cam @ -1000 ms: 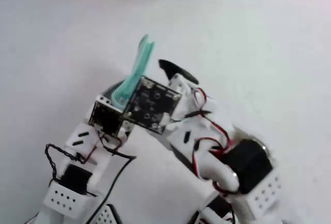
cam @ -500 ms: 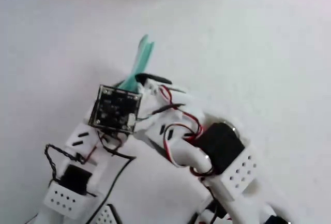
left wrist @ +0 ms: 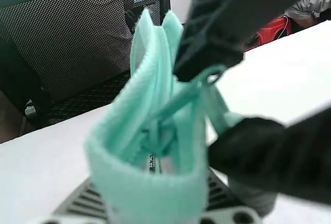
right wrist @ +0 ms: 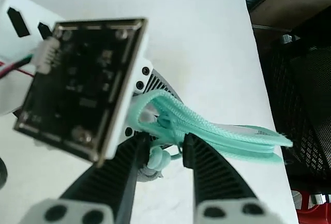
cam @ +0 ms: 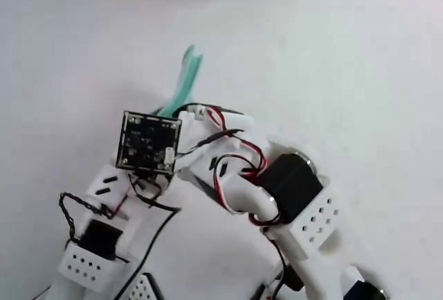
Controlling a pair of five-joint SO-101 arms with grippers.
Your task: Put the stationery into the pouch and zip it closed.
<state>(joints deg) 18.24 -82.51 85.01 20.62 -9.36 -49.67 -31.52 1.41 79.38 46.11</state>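
- The pouch (cam: 181,84) is the mint-green fabric one. It sits left of centre on the counter (cam: 332,57), just past the two wrists, with its free end pointing to the far side.
- Its near end is in the left pincer (right wrist: 153,95), which is clamped on the pouch. From the left wrist view the fabric stands straight up out of the grey ridged jaw.
- That near end gapes open in a loop, so the zip isn't shut there. Can't tell what's inside, if anything.
- The pull (right wrist: 155,158) is a pale bead on a thin cord, hanging off the pouch near the clamped end.
- The right pincer (right wrist: 163,140) comes in from the right and straddles that pull. Its two black fingers (right wrist: 135,154) are apart, one on each side of the cord, not squeezing it.
- In the left wrist view one of those black fingers touches the cord loop, and the other sits lower and nearer.
- The right arm's camera board (right wrist: 83,84) sits right over the clamped end.
- Beyond the far edge of the counter there's a black mesh chair (left wrist: 77,38).
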